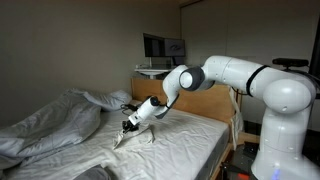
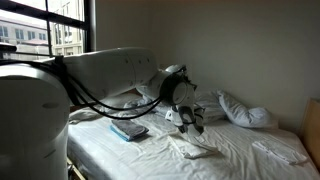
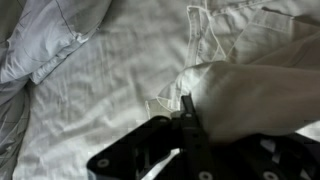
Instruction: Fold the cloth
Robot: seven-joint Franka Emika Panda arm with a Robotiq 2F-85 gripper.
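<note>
While claw pinches cloth, wrinkled white bed, bright window

- The cloth: thin, white, finely wrinkled, lying on the bed.
- Part of it is gathered into a raised, rounded fold; edges nearby lie crumpled.

A rumpled grey-white duvet lies heaped near a wooden headboard, a dark screen on the desk behind it.

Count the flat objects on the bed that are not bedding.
1. A flat bluish object lies on the bed, seen in an exterior view. The duvet may hide others.
</note>
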